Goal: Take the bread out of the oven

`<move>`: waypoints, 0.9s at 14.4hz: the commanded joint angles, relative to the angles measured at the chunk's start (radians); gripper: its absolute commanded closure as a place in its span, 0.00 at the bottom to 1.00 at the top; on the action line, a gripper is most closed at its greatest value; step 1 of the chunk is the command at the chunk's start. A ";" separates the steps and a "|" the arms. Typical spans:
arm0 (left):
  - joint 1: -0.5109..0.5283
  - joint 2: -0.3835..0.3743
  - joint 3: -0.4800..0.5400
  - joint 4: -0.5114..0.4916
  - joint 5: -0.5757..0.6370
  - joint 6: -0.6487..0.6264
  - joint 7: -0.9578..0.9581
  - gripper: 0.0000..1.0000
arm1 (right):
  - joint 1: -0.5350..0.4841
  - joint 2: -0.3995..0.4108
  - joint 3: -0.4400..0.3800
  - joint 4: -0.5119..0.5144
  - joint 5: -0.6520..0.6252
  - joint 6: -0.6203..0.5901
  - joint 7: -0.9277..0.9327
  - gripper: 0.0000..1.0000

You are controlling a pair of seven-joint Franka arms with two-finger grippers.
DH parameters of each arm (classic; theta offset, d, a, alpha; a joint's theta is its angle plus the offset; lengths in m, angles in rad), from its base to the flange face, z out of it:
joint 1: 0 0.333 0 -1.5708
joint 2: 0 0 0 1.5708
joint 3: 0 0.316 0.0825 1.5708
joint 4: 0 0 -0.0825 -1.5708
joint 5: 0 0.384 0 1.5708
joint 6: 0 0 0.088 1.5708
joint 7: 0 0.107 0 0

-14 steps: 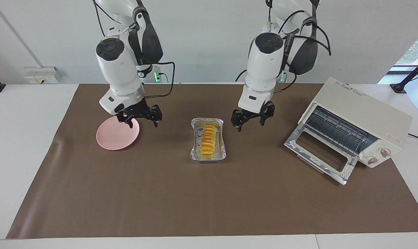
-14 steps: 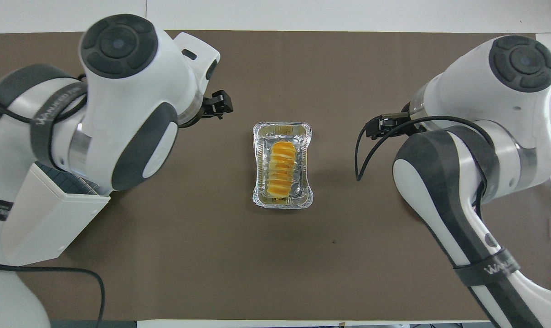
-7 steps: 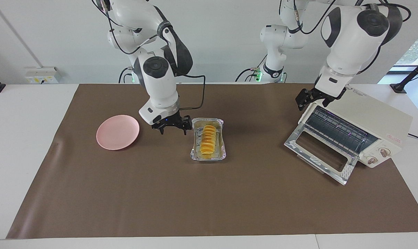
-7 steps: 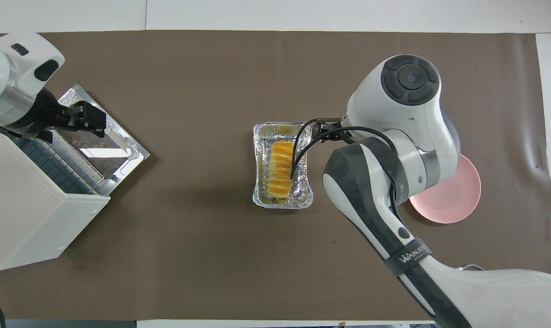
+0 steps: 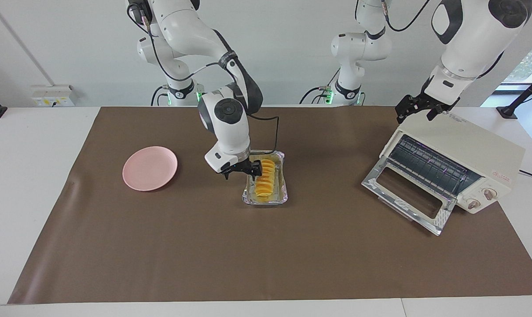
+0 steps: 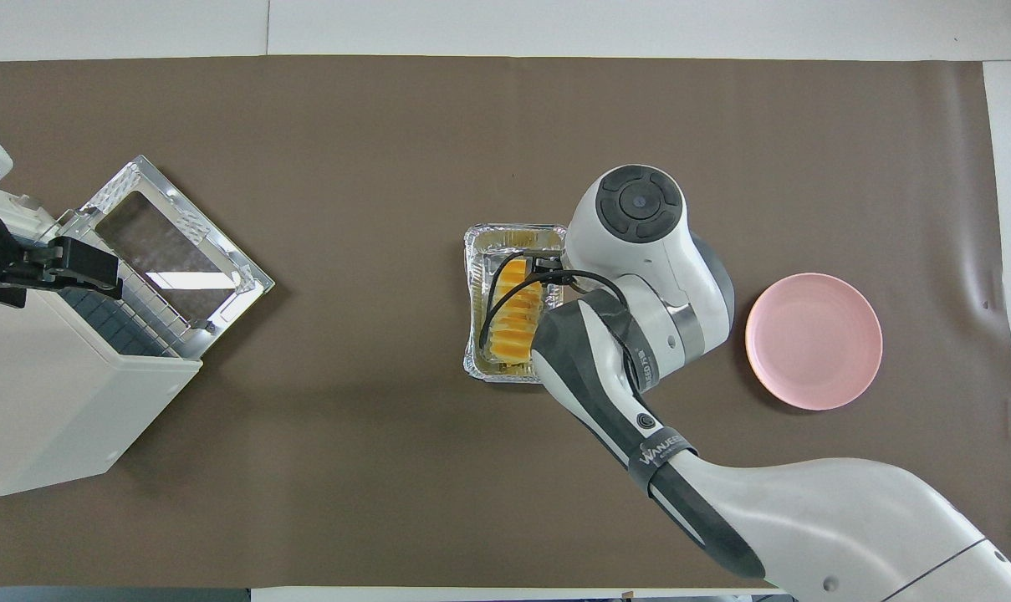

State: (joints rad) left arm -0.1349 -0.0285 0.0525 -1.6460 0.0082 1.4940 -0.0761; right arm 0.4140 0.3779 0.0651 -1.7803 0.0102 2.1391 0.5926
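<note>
1. Brown matting [image 5: 204,255] covers the white table, and on it everything is already laid out: the oven [image 5: 464,163] at the left arm's end with its drop-down door [image 5: 409,200] lying open, the foil tray [image 5: 250,199] in the middle, the pink plate [image 5: 150,168] toward the right arm's end.
2. And the bread [image 5: 264,181] is not in the oven at all. It lies in the foil tray on the mat, well apart from the oven, so the getting-out part looks done.
3. Big change in the last second: the right gripper [image 5: 244,169] has swung away from above the plate, crossed to the tray, and now sits low at the side of the tray nearer the plate, right at the loaf.
4. Its fingers stand spread wide with nothing clamped between them. One finger shows against the loaf's top slices in the facing view, but whether it touches them I cannot tell.
5. Meanwhile the left gripper [image 5: 417,108] has gone the other way, from beside the tray up to a spot over the oven's top edge, nearer the robots than the door. Fingers wide apart, nothing in them.
6. What it means, as I read it: the right arm is lining up to pinch the loaf, probably to lift it clear of the foil toward the plate, while the left arm hangs over the oven, perhaps for the door.
7. Watch the foil here. It is light and crinkled, and a grip set too low could drag the tray along with the loaf.
</note>
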 commanded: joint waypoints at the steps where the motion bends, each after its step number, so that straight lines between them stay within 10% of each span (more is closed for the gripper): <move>1: 0.034 -0.013 -0.022 -0.008 -0.010 -0.017 0.044 0.00 | 0.022 -0.011 -0.001 -0.066 -0.004 0.073 0.061 0.00; 9: 0.066 0.005 -0.085 -0.015 -0.011 -0.023 0.059 0.00 | 0.020 -0.010 -0.001 -0.145 -0.003 0.194 0.096 0.29; 13: 0.063 0.041 -0.085 0.021 -0.007 -0.012 0.059 0.00 | 0.023 -0.010 -0.001 -0.143 -0.003 0.202 0.145 0.97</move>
State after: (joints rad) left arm -0.0920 -0.0093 -0.0189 -1.6527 0.0081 1.4763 -0.0362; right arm 0.4381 0.3785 0.0619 -1.9058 0.0103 2.3204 0.7069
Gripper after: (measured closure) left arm 0.000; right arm 0.502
